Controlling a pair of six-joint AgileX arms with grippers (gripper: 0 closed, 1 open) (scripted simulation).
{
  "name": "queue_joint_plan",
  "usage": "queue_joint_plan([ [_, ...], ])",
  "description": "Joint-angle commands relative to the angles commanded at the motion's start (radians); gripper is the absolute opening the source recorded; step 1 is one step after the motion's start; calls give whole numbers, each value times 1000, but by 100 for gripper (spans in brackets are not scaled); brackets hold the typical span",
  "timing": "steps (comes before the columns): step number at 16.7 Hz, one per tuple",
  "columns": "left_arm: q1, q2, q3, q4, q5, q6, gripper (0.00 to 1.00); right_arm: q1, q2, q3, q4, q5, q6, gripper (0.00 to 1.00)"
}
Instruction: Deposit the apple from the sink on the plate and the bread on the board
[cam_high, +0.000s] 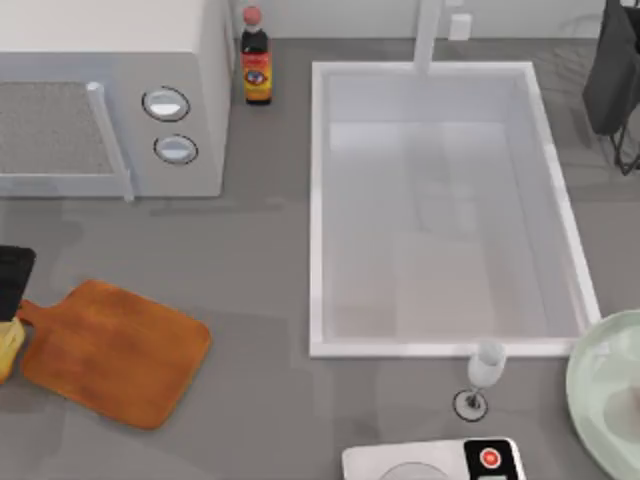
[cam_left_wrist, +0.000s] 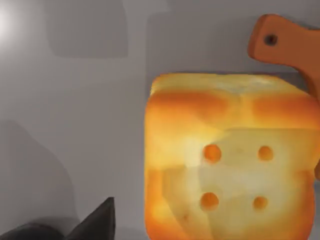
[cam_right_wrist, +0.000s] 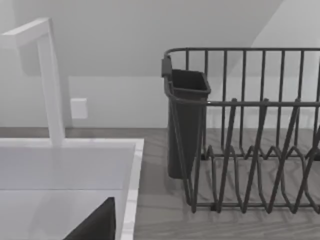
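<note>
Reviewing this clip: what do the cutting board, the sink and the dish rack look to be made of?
The board: apparently wood, matte orange-brown with streaky grain. The sink: smooth white, probably ceramic or enamel, with a soft sheen; the look leaves it open. The dish rack: thin dark bars, likely coated metal wire.

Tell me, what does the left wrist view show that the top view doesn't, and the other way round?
Left wrist view alone: the bread's whole face, golden with four brown spots. Top view alone: the sink, plate, microwave, sauce bottle and wine glass. Both share the board, whose handle lies beside the bread.
</note>
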Motion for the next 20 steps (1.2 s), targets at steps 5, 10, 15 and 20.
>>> queue_joint_plan([
  [5, 14, 137, 107, -99, 1, 30, 100, 0, 0, 0, 0, 0, 0, 100],
  [10, 9, 134, 104, -97, 1, 29, 100, 0, 0, 0, 0, 0, 0, 100],
  [15, 12, 184, 36, 11, 1, 29, 100, 0, 0, 0, 0, 0, 0, 100],
  [20, 15, 253, -49, 178, 1, 33, 100, 0, 0, 0, 0, 0, 0, 100],
])
